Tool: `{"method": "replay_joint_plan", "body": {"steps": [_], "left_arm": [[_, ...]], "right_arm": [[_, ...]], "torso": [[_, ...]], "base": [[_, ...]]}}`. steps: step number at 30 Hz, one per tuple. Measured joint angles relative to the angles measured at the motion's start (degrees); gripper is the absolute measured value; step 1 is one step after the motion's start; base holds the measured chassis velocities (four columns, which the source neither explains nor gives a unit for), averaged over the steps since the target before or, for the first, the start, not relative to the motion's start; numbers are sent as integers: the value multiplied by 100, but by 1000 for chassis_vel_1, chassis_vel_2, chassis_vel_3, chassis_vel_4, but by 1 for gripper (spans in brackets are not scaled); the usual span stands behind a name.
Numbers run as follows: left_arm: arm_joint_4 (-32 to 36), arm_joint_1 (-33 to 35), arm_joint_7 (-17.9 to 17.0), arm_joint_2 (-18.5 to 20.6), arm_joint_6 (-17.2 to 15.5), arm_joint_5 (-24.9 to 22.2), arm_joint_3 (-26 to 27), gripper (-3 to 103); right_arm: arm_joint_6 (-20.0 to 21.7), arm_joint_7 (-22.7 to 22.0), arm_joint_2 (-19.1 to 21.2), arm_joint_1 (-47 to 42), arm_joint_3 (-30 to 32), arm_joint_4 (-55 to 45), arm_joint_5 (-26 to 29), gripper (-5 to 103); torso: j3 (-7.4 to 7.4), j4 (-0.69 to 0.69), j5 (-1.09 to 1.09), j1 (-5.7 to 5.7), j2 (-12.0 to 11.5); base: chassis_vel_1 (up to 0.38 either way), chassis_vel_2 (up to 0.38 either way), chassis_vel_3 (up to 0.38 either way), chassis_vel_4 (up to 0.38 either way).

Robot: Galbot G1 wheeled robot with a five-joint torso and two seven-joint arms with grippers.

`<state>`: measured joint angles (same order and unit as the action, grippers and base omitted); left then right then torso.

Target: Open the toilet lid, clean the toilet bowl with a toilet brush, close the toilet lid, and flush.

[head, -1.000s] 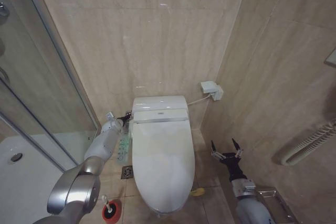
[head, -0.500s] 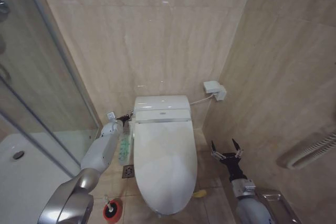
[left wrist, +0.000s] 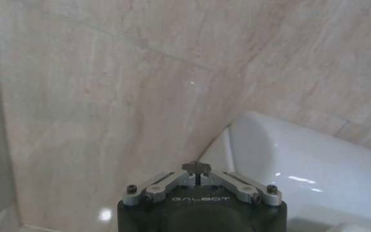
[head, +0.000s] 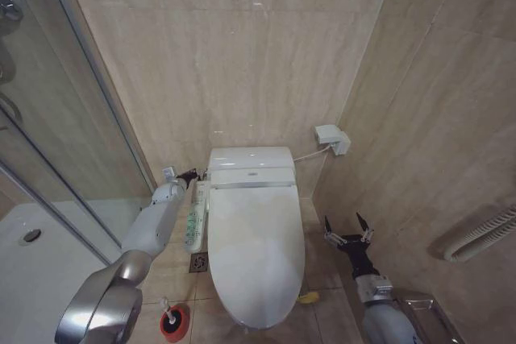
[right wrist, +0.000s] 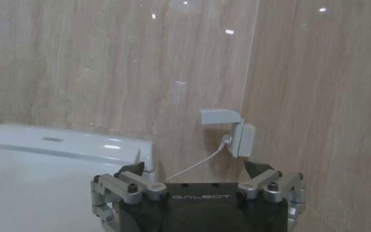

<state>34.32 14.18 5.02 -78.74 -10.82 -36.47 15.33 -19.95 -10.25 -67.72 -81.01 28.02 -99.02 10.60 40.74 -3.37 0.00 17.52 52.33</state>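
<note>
The toilet lid point(head: 256, 255) lies closed, so the toilet bowl under it is hidden. My left gripper point(head: 193, 173) reaches to the rear left corner of the toilet, beside the white bidet unit point(head: 250, 168). In the left wrist view the left gripper point(left wrist: 197, 169) is shut on nothing, pointing at the wall next to the unit point(left wrist: 301, 159). The toilet brush point(head: 170, 320) stands in its red holder on the floor, left of the toilet's front. My right gripper point(head: 348, 230) hangs open to the right of the toilet, seen with spread jaws in the right wrist view point(right wrist: 195, 171).
A narrow button panel point(head: 193, 217) runs along the toilet's left side, above a floor drain point(head: 197, 263). A glass shower door point(head: 56, 134) and tray point(head: 32, 263) close the left. A wall outlet box point(head: 331, 138) and a ribbed white hose are on the right.
The whole picture has shifted as the camera moved. My left gripper stays at the toilet's rear left corner. The right arm has not moved.
</note>
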Motion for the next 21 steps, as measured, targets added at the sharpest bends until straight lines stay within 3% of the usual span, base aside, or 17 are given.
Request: {"method": "replay_joint_plan", "body": {"steps": [10,13,21], "left_arm": [[-147,20,146,-106,-82,-360,72,0],[-198,40,124,-107,-239,-520,167,0],[-525,-30,208,-98,-276,-547,337,0]], "right_arm": [[0,0,0,0,0,0,0,100],[0,0,0,0,0,0,0,100],[0,0,0,0,0,0,0,100]], "torso": [[0,0,-1,-1,0],[0,1,0,-1,0],[-1,1,1,-1,1]], "base": [[0,0,0,0],[0,0,0,0],[0,0,0,0]]}}
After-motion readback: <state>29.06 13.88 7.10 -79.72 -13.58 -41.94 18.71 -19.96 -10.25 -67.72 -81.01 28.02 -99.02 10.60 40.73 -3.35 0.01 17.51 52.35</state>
